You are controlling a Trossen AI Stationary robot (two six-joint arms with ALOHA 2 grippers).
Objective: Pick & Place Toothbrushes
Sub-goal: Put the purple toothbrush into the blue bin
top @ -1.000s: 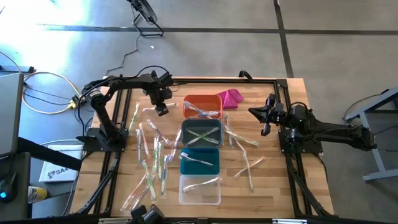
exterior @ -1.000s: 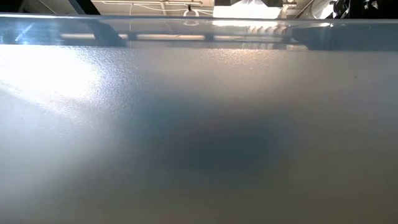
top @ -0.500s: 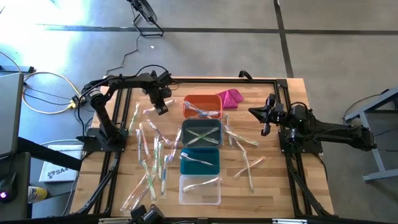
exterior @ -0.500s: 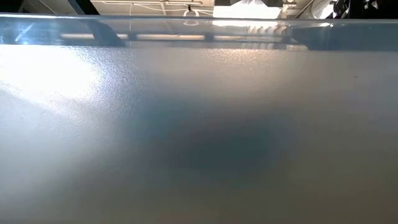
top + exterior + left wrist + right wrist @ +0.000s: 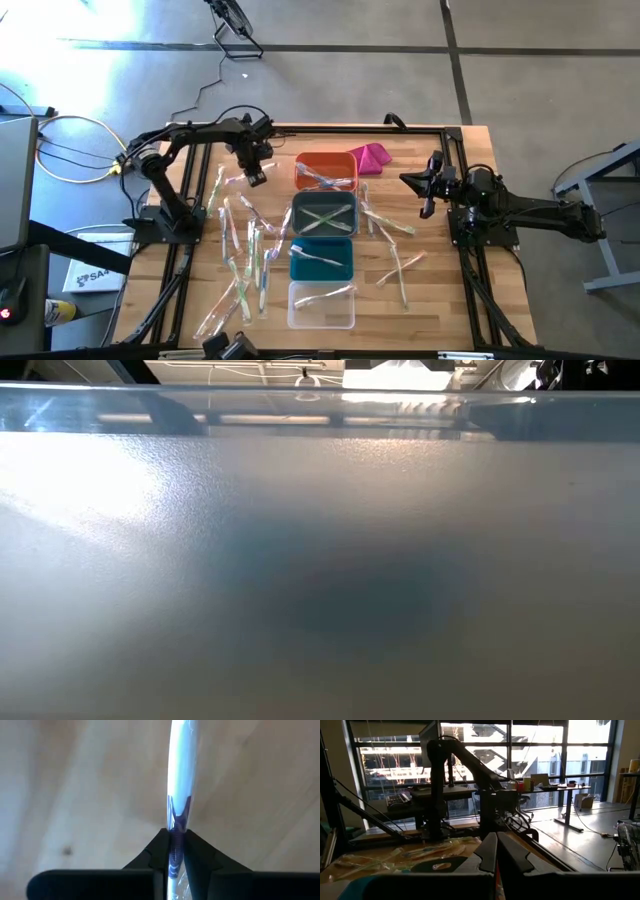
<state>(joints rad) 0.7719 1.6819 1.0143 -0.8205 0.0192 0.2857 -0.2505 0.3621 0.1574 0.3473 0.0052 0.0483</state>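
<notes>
Several wrapped toothbrushes (image 5: 246, 250) lie scattered on the wooden table left of a column of bins. A few more toothbrushes (image 5: 398, 265) lie to the right of the bins, and some lie inside them. My left gripper (image 5: 254, 176) points down over the far left part of the table. It is shut on a blue-white wrapped toothbrush (image 5: 181, 770). My right gripper (image 5: 427, 204) waits at the right side, raised and level, and is shut on nothing (image 5: 496, 847). My left gripper pinches the wrapped toothbrush between its two fingers, where the blue handle shows through the wrapper (image 5: 176, 822). The fingers come from above, pointing down, and lie across the stick. The toothbrush runs away from the fingers over the wood. Whether its far end is clear of the table I cannot tell.
An orange bin (image 5: 325, 170), a grey bin (image 5: 323, 215), a teal bin (image 5: 322, 260) and a clear bin (image 5: 321, 305) stand in a column at mid-table. A magenta cloth lump (image 5: 370, 157) lies just right of the orange bin. A blurred grey surface (image 5: 320, 560) fills the low view.
My left gripper has risen a little and shifted slightly toward the table's far left corner.
</notes>
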